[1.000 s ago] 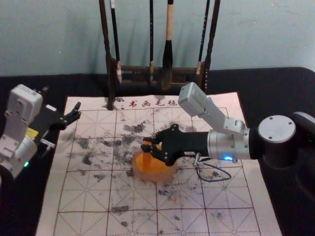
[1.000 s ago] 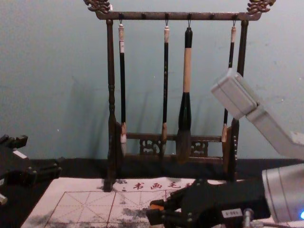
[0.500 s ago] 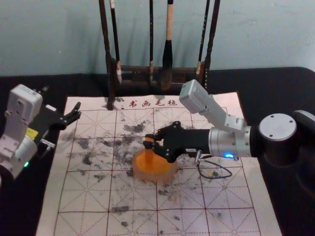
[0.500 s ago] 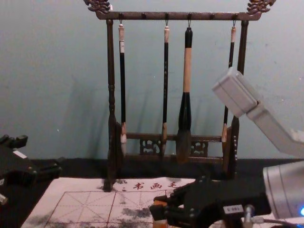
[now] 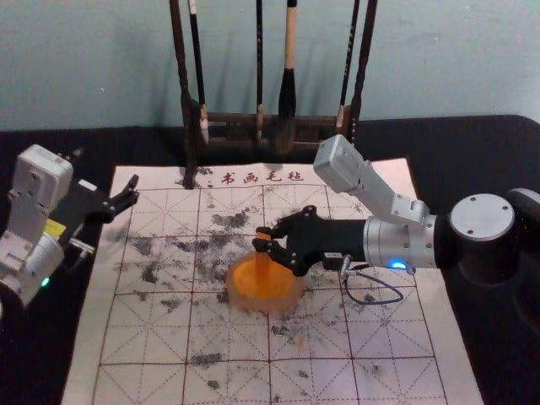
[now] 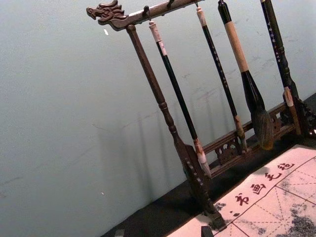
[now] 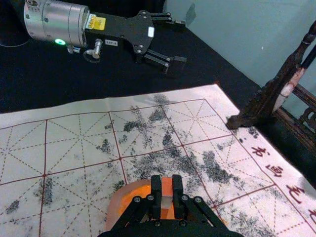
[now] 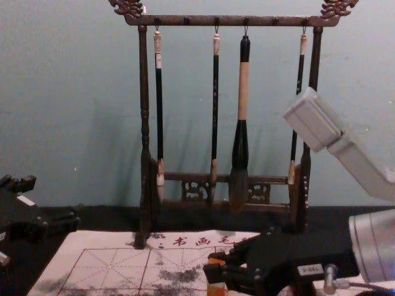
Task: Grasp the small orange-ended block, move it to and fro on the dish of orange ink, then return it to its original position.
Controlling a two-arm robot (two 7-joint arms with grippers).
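Over the ink dish (image 5: 294,297), head view: right gripper (image 5: 261,238) reaches in from the robot's right, holding the orange-ended block (image 5: 263,268) roughly upright. Block stands within the dish's outline. Change against the frames 0.5 s and 1.0 s back: gripper and block have shifted toward the robot's right, while the dish sits where it was on the mat (image 5: 337,384). Reading: to-and-fro stage in hand, this being part of 1 stroke; return still to do.

Right wrist view: 2 fingers clamped on the block, 1 on each side, pale band between them, orange above and below. Dish lies under the grip. Contact of block with ink: cannot tell. Farther off, left gripper (image 7: 183,42) idles beyond the mat's edge, its 2 fingers well apart.

Left wrist view: brush rack (image 6: 163,101) with 4 hanging brushes (image 6: 230,47), plus the mat's lettered edge. No part in the task, by my judgement.

Chest view: right gripper low, in front of the rack's right post; block's orange shows at its fingertips. Same rightward shift here. Next: keep strokes low and short of the rim; a wide swing could nudge the dish or smear ink.
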